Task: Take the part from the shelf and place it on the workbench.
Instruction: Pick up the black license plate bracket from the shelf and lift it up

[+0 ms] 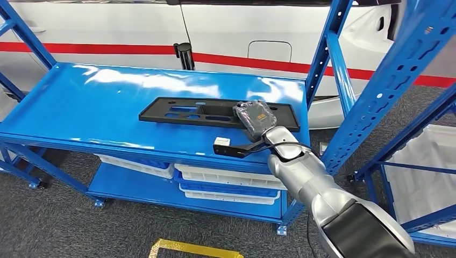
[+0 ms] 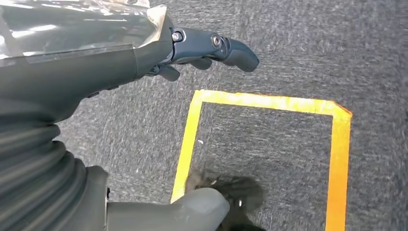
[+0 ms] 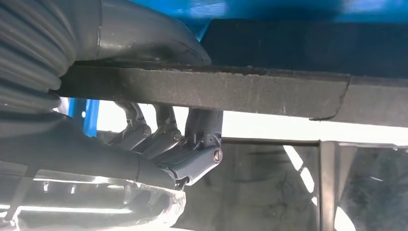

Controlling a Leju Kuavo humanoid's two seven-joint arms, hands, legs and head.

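A long black flat part [image 1: 215,113] with cut-outs is held just above the blue shelf top [image 1: 97,102]. My right hand [image 1: 255,119] grips its right end. In the right wrist view the thumb [image 3: 144,43] lies under the part [image 3: 231,91] and the dark fingers [image 3: 192,154] curl over its top. My left hand [image 2: 144,53] hangs over the grey floor with its fingers [image 2: 216,45] stretched out and its thumb [image 2: 192,211] apart, holding nothing.
White trays [image 1: 226,180] sit on the lower shelf. A blue upright [image 1: 387,80] of a second rack stands close on the right of my arm. A white car with a red stripe [image 1: 107,32] is behind the shelf. Yellow floor tape [image 2: 269,103] marks the carpet.
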